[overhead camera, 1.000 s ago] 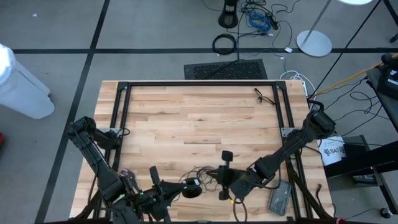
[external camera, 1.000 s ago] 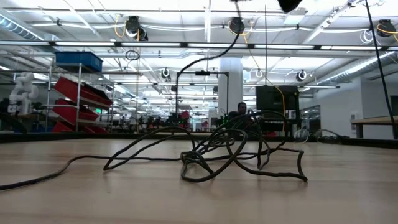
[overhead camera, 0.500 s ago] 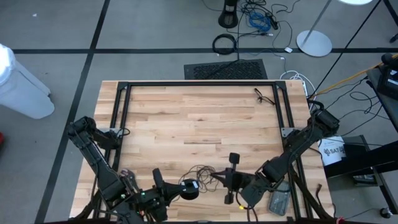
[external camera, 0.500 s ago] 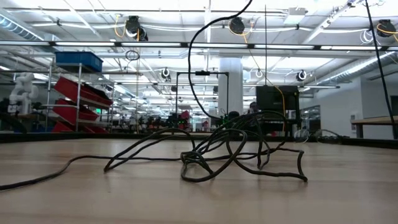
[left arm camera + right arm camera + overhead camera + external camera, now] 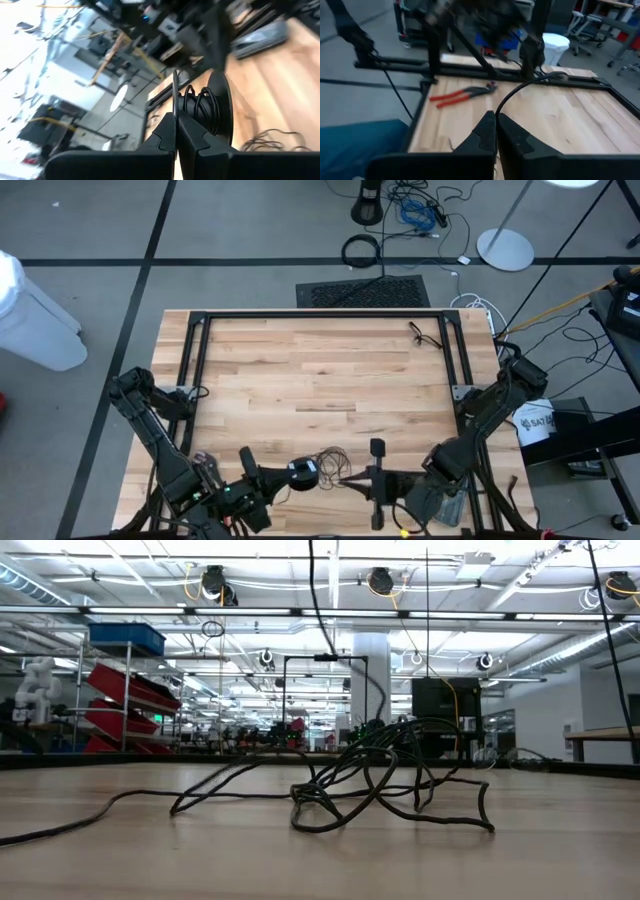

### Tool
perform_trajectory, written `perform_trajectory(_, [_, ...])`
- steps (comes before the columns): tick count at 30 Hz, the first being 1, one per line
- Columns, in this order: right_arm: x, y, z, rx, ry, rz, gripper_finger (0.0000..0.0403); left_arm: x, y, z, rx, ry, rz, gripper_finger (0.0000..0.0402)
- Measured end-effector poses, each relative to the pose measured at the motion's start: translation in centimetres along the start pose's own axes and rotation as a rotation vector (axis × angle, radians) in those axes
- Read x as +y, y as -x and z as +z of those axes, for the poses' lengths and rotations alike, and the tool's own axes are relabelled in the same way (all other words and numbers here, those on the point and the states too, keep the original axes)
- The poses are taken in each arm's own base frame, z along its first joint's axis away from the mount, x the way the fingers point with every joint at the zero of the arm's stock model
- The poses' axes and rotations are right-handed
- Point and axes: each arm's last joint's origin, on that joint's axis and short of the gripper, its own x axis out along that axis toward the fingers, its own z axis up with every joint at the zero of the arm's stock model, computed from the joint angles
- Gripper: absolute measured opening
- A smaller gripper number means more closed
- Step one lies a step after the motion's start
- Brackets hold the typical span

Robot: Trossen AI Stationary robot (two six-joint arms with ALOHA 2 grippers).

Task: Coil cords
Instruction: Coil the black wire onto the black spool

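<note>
1. The left gripper (image 5: 272, 480) was near the table's (image 5: 320, 370) front edge, fingers (image 5: 167, 135) pressed together on the rim of a small dark spool (image 5: 303, 473).
2. In the left wrist view the spool (image 5: 210, 107) stood edge-on just past the fingertips, with black cord wound between its two discs.
3. The cord (image 5: 330, 463) lay in loose loops on the wood between the two grippers, near the front edge; from the low view it showed as a tangled heap (image 5: 370, 780) with one strand rising straight up out of sight.
4. The right gripper (image 5: 368, 479) was just beside those loops, fingers (image 5: 487, 132) shut on a strand of the cord (image 5: 520, 92) that arched away over the table.
5. Red-handled pliers (image 5: 462, 95) lay on the wood near the black frame (image 5: 470, 75).
6. A grey flat device (image 5: 447, 505) sat by the right arm at the front edge.
</note>
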Motion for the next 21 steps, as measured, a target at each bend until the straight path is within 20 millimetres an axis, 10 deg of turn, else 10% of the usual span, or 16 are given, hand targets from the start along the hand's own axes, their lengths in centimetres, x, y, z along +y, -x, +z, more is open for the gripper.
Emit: perform_trajectory(21, [1.3,1.5,1.4,-0.073,-0.005,0.007,0.0000,0.3,-1.6,-0.8,0.037,0.029,-0.045,0.0002])
